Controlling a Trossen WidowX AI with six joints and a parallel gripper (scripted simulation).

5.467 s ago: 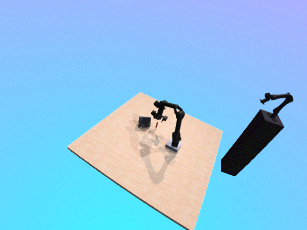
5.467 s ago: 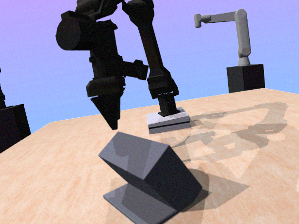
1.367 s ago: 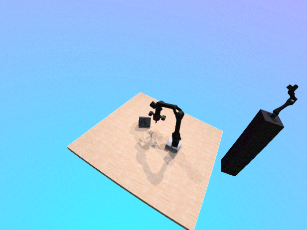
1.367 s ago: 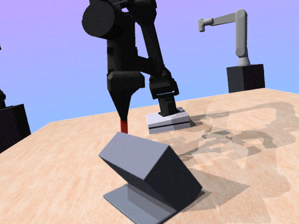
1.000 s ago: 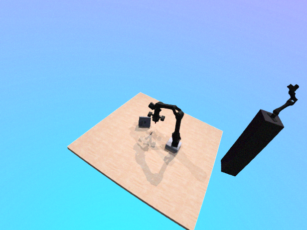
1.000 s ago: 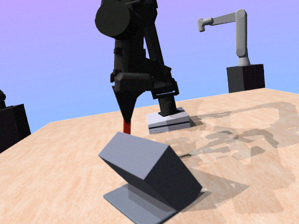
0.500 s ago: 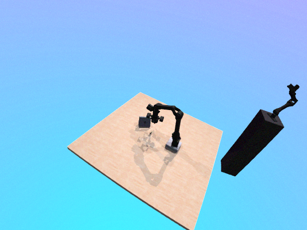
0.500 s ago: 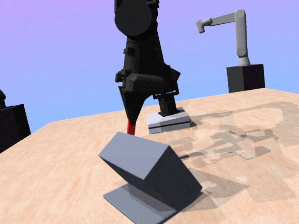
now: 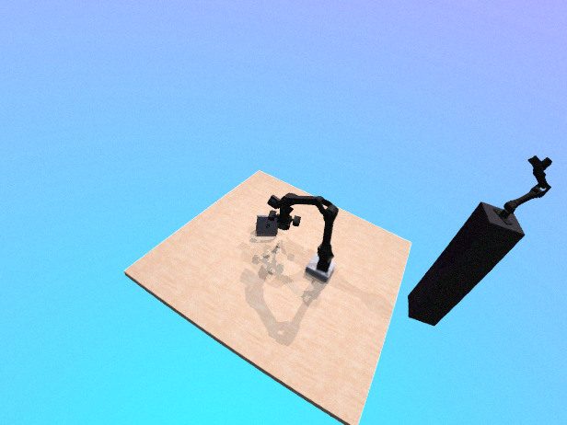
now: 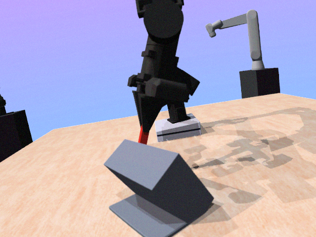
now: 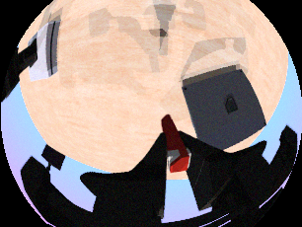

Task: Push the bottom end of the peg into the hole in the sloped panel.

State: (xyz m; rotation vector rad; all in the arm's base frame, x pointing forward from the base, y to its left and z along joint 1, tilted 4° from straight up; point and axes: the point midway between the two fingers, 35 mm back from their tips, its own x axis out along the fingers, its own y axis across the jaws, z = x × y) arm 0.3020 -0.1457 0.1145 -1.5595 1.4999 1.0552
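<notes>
gripper point(image 10: 145, 128) – pinching red peg point(image 10: 143, 138); peg in the air, tilted, behind top edge of grey panel point(image 10: 159, 177); hole point(image 11: 230, 104) – unfilled; table point(image 10: 64, 164)

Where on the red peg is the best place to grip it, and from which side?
Grip the red peg at its upper end, coming from above along its axis, as the gripper does now. It is slim, and its bottom end must stay free to enter the hole.

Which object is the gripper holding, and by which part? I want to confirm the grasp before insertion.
The gripper is shut on the red peg, gripping its upper end; the lower end sticks out below the fingers.
</notes>
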